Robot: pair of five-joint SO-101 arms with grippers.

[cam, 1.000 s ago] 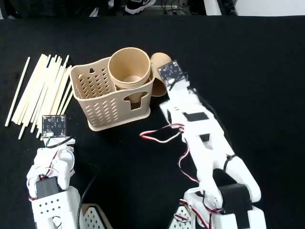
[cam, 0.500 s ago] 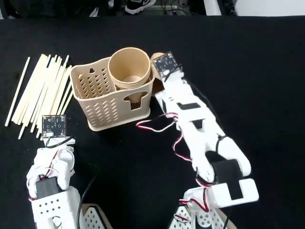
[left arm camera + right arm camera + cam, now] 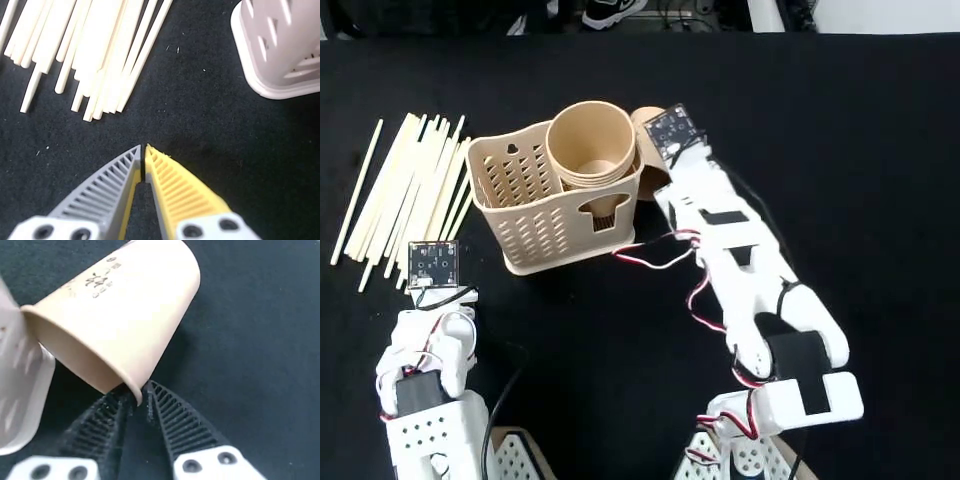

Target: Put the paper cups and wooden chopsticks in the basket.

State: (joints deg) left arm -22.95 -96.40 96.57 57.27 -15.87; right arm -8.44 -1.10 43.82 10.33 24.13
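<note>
A tan paper cup (image 3: 117,315) lies tilted on its side against the basket's wall (image 3: 20,390). My right gripper (image 3: 139,394) is shut on its rim, one black finger inside and one outside. From above, this cup (image 3: 646,121) shows beside the white basket (image 3: 555,215), partly hidden under the right wrist (image 3: 672,134). A stack of paper cups (image 3: 590,140) stands in the basket. The wooden chopsticks (image 3: 410,190) lie spread on the black table to the basket's left. My left gripper (image 3: 143,150) is shut and empty, just short of the chopstick ends (image 3: 95,75).
The table is covered in black cloth (image 3: 840,150), with open room to the right and in front of the basket. The basket's corner (image 3: 280,55) sits close to the left gripper. Red and white cables (image 3: 660,258) hang along the right arm.
The right arm swung its wrist slightly left and farther back, toward the basket's right wall, and its gripper closed on the cup. The left arm stayed still.
</note>
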